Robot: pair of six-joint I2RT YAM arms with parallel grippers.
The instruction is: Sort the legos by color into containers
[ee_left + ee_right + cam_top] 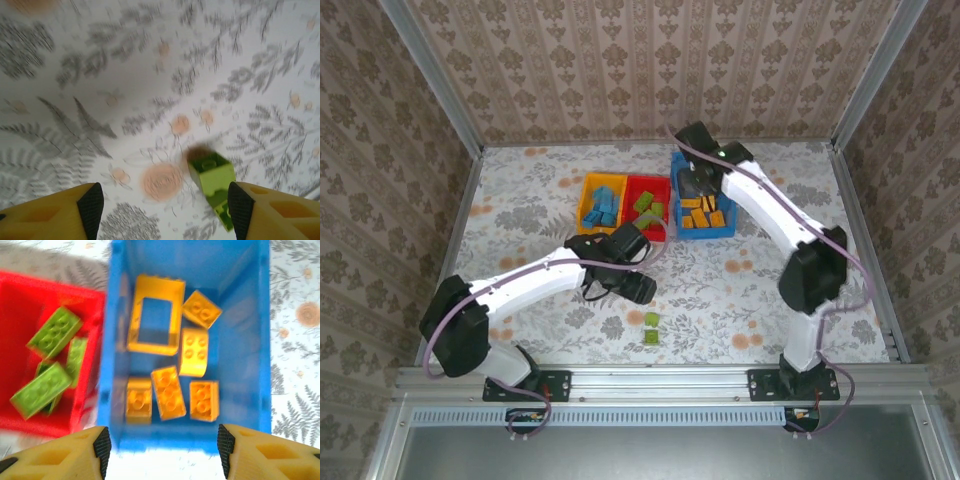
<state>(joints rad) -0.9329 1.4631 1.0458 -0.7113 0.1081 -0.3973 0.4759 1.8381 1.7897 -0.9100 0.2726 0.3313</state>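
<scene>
1. Containers stood side by side in a row toward the far edge of the counter (pixel 510 190), near its middle: the yellow-orange bin (pixel 583 208) on the left, the red bin (pixel 642 181) in the centre and the larger blue bin (pixel 708 234) on the right.
2. The yellow-orange bin held blue legos (pixel 603 205), piled together so that the count could not be told.
3. The red bin held green legos (pixel 52 335), several of them overlapping against its side next to the blue bin.
4. The blue bin held orange legos (pixel 167 392), six pieces spread flat on its floor. One was an open rectangular frame piece (pixel 157 287), and the rest were small bricks.
5. Two loose green legos (pixel 651 320) lay just beside each other on the counter, toward its near edge and roughly midway along it.
6. The left end effector (pixel 160 212) hung low over the counter with its fingers wide apart. One loose green brick lay between them, close to the right pad and not clamped.
7. The right end effector (pixel 162 450) hovered above the blue bin, fingers wide apart, with nothing between them.
</scene>
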